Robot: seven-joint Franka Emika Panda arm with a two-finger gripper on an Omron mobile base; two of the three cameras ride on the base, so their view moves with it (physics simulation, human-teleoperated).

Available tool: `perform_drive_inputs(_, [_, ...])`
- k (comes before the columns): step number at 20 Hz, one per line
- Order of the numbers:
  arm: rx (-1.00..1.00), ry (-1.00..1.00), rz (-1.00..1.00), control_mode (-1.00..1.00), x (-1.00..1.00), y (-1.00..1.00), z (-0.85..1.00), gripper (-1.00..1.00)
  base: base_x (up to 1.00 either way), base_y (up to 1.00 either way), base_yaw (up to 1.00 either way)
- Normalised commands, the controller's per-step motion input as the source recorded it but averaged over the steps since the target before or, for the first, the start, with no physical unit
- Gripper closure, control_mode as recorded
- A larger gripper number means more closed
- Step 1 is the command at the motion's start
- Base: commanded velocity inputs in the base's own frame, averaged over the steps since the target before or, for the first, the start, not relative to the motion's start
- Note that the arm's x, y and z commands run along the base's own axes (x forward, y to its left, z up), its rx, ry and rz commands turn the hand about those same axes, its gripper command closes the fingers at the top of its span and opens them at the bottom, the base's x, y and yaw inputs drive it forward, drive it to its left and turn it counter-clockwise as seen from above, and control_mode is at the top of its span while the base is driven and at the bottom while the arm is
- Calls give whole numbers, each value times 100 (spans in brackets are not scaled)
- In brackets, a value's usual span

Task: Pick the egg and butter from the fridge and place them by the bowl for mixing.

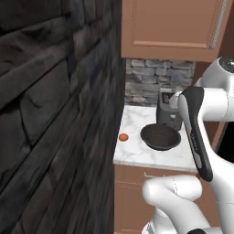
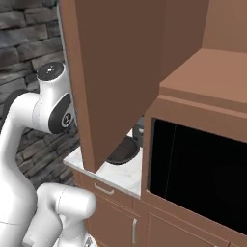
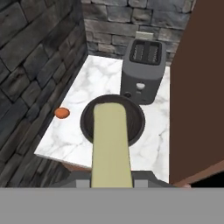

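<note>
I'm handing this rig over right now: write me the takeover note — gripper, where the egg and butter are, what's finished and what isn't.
Gripper: shut on the butter, a pale yellow-green stick that juts forward from the fingers in the hand view, hanging over the bowl.
Egg: already lying on the marble counter, to the left of the dark bowl and apart from it.
Toaster stands behind the bowl, against the stone wall.
Done: egg delivered; butter picked and brought to the counter.
Left: set the butter down on bare marble beside the bowl, probably not in it, then release.
</note>
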Motion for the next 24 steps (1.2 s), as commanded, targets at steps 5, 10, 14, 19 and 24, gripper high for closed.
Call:
perform_drive_inputs(5, [0, 0, 0, 100, 0, 0, 0, 100, 43, 7, 0])
perform_drive_inputs(10, [0, 0, 0, 100, 0, 0, 0, 100, 39, 11, 0])
perform_drive_inputs(14, [0, 0, 0, 100, 0, 0, 0, 100, 26, 6, 0])
perform_drive_inputs(19, [0, 0, 0, 100, 0, 0, 0, 100, 6, 1, 0])
perform_drive_inputs(24, [0, 0, 0, 100, 0, 0, 0, 100, 0, 0, 0])
